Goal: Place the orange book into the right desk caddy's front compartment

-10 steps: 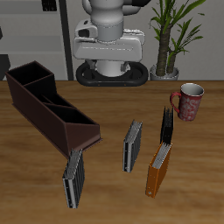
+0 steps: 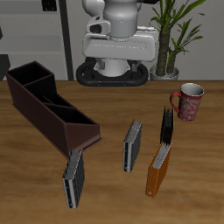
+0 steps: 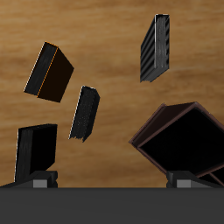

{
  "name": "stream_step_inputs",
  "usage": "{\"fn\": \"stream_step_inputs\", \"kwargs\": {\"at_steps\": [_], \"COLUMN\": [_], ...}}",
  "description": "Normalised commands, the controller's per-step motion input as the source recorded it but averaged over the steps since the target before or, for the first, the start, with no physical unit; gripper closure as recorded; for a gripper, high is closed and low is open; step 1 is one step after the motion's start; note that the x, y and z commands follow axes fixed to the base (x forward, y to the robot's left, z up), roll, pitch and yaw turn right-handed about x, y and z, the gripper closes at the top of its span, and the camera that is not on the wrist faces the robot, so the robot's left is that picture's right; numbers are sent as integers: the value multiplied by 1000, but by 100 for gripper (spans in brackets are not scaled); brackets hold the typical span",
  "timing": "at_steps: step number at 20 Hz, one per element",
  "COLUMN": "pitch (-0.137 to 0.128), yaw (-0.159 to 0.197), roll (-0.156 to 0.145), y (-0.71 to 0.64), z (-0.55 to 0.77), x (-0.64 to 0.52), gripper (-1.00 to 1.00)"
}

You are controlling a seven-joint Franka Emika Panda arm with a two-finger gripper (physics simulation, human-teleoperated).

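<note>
From the front, the gripper is hidden behind the robot's body while the orange book (image 2: 158, 171) stands near the table's front edge beside a black book (image 2: 166, 125); the wrist camera shows the orange book (image 3: 50, 72) well below, the caddy (image 3: 179, 140) cut off, and the fingers wide apart.

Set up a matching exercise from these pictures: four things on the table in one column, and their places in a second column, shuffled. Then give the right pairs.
Things
1. orange book
2. right desk caddy
3. red mug
4. thin black book

Places
A. beside the plant pot, at the back of the table
B. near the table's front edge, standing just in front of the thin black book
C. standing on edge between the mug and the orange book
D. running slantwise from the table's back edge to a grey book near its front edge

Pairs: 1-B, 2-D, 3-A, 4-C
</note>
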Motion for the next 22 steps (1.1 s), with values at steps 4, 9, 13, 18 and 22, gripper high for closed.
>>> {"fn": "stream_step_inputs", "kwargs": {"at_steps": [4,9,13,18,22], "pitch": [-31,-23,6,-35,-52], "yaw": [10,5,10,0,-26], "roll": [-8,-9,23,2,13], "y": [272,323,380,152,90], "z": [66,-62,-67,12,-8], "x": [433,368,314,216,287], "gripper": [-100,-100,-100,-100,-100]}}
